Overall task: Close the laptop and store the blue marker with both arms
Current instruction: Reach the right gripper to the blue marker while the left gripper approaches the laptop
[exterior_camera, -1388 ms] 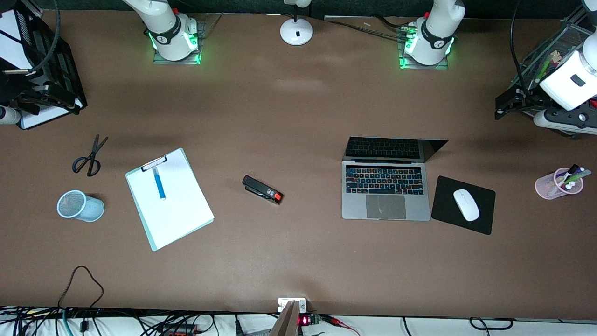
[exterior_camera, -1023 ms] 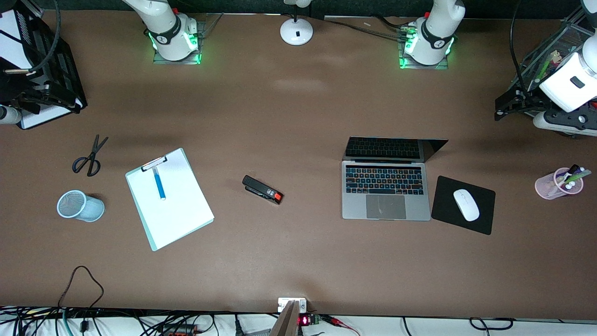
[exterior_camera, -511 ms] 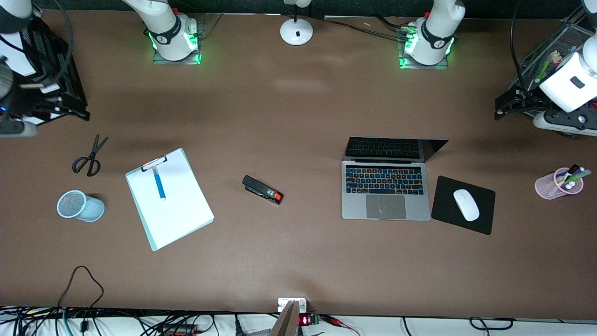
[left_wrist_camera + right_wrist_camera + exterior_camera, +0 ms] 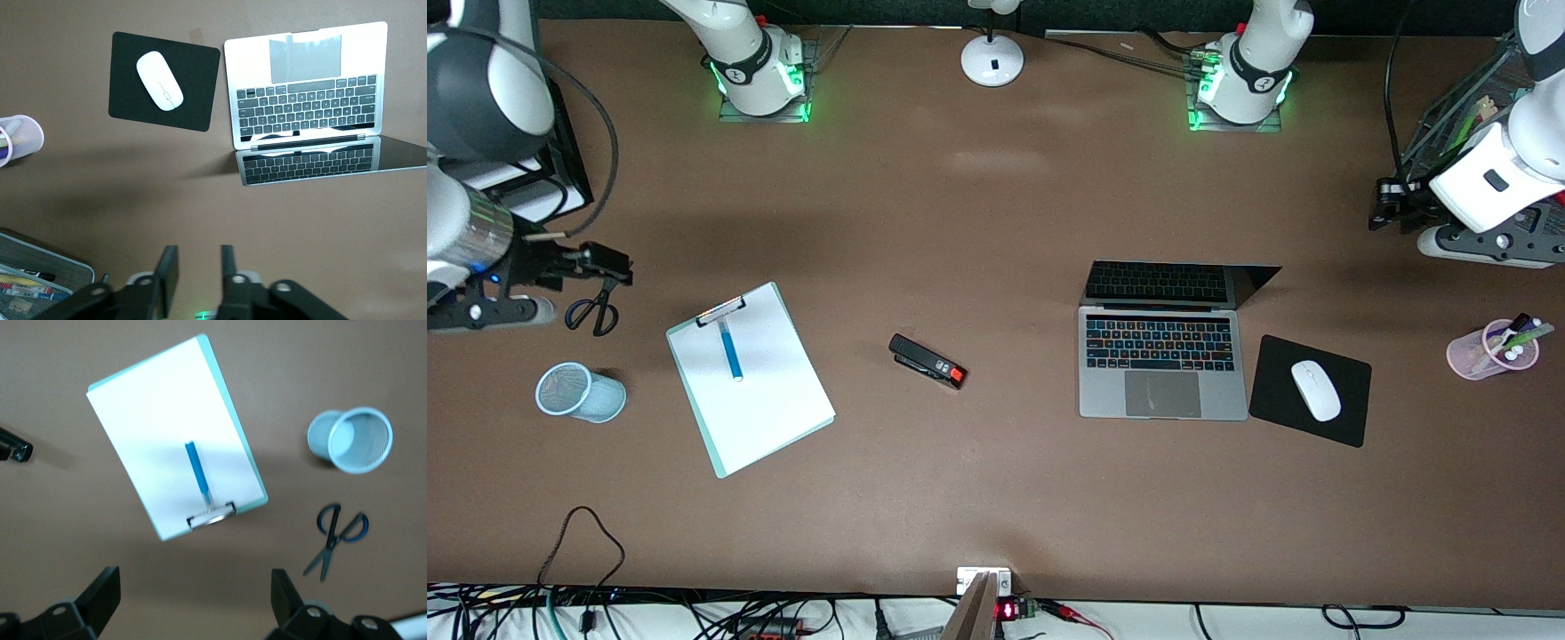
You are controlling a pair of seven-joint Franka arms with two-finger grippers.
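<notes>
The silver-grey laptop (image 4: 1163, 356) stands open in the table's middle toward the left arm's end; it also shows in the left wrist view (image 4: 307, 87). The blue marker (image 4: 731, 351) lies on a clipboard's white paper (image 4: 765, 400), also seen in the right wrist view (image 4: 197, 468). My right gripper (image 4: 609, 265) hangs wide open and empty over the scissors; its own view shows it too (image 4: 193, 597). My left gripper (image 4: 1385, 212) is up over the table beside a wire tray, its fingers a little apart with nothing between them (image 4: 197, 270).
Scissors (image 4: 596, 302) and a light blue mesh cup (image 4: 578, 391) lie beside the clipboard. A black stapler (image 4: 927, 361) sits mid-table. A white mouse (image 4: 1315, 390) on a black pad (image 4: 1272, 404) and a pink pen cup (image 4: 1489, 349) are beside the laptop. A lamp base (image 4: 991, 60) stands between the arm bases.
My right arm has swung from over the black tray at the table's end to over the scissors. My left arm has shifted slightly. Laptop and marker have not moved.
</notes>
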